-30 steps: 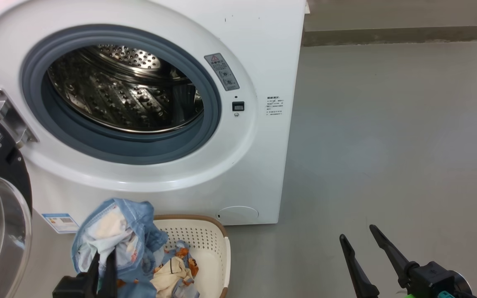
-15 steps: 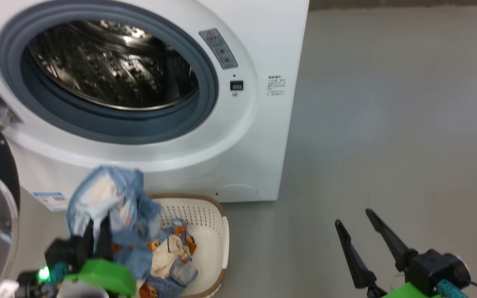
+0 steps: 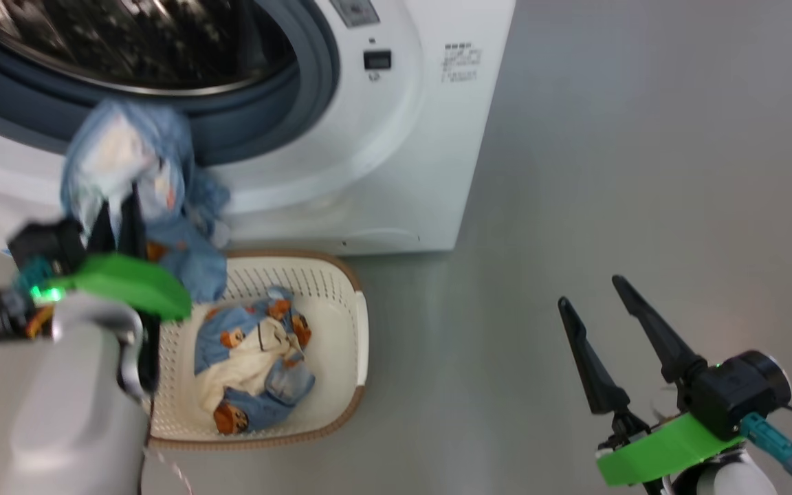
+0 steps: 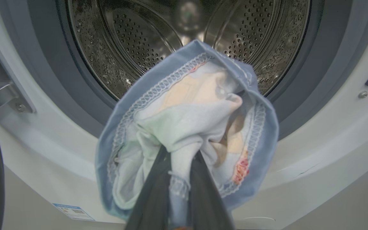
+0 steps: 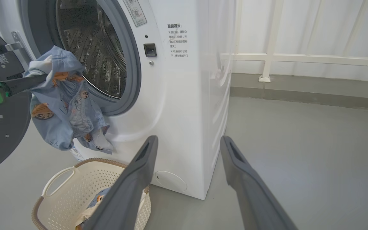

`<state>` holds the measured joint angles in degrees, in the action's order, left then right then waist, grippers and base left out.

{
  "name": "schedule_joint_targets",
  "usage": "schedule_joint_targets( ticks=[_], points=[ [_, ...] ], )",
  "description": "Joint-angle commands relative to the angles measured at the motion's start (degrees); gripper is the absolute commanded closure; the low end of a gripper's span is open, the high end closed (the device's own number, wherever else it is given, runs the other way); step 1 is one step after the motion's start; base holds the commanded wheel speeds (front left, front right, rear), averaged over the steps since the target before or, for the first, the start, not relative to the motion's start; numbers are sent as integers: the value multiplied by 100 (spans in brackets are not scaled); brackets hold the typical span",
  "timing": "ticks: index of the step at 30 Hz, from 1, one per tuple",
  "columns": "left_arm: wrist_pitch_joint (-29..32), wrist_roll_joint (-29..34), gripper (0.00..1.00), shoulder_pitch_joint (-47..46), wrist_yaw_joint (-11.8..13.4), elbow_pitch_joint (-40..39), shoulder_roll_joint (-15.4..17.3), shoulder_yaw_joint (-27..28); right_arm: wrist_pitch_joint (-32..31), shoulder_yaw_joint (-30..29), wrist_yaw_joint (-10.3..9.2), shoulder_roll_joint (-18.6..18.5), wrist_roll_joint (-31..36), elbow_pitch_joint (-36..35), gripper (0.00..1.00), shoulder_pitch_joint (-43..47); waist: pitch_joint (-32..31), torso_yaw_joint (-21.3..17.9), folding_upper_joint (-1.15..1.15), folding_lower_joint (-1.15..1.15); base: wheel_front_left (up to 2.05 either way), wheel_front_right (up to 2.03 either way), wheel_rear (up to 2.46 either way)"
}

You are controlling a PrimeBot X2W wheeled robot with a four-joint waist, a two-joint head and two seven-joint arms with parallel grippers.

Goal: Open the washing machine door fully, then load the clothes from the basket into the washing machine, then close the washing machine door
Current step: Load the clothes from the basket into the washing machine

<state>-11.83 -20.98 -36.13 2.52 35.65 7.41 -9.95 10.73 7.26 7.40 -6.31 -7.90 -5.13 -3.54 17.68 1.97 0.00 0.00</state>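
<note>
Head view gives us a smooth grey floor (image 3: pixel 609 172), faintly glossy, on which the white washing machine (image 3: pixel 430 151) and the basket (image 3: pixel 360 323) stand, the basket just in front of the machine's lower edge; in the right wrist view we see a white panelled wall (image 5: pixel 315 28) with a pale rail (image 5: pixel 299 59) and a grey skirting strip (image 5: pixel 299 91) beyond the machine; the washing machine door (image 5: pixel 2 140) hangs open on our left; our left gripper (image 3: pixel 118 220) is pinched on one piece of the clothes (image 3: pixel 117 155), holding it up before the lower gasket (image 4: pixel 302 95) at the mouth of the steel drum (image 4: pixel 129 44), while another piece lies in the basket; our right gripper (image 3: pixel 590 289) is spread wide above the floor, well apart from the machine, holding nothing; on the machine's front we make out a block of printed Chinese lines (image 5: pixel 177 40) too small for us to read, a grey warning sticker (image 5: pixel 135 12) with a red triangle, and a blue-white label (image 4: pixel 73 211) low down, its print illegible.
</note>
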Motion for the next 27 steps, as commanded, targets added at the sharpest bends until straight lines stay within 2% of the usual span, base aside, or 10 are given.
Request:
schedule_joint_targets(
  ticks=[1,10,18,24,27],
  points=[
    [67,-73,100,-458,-105,77,245,205,77,160,9,-50,-133,-139,0,-186,569,-151,0,0,0,0,0],
    [508,-323,100,-1903,-425,981,544,352,239,173,9,-51,-200,-41,0,-519,1240,-362,0,0,0,0,0],
    [1252,-488,100,-3142,-691,1585,986,389,359,313,9,-94,-258,70,0,-823,1739,-597,0,0,0,0,0],
    [1679,-616,100,-3819,-780,1856,1344,451,404,427,9,-128,-326,177,0,-978,2009,-836,0,0,0,0,0],
    [1629,-607,100,-4078,-757,1868,1505,481,414,488,9,-135,-360,214,0,-1010,2079,-944,0,0,0,0,0]
  ],
)
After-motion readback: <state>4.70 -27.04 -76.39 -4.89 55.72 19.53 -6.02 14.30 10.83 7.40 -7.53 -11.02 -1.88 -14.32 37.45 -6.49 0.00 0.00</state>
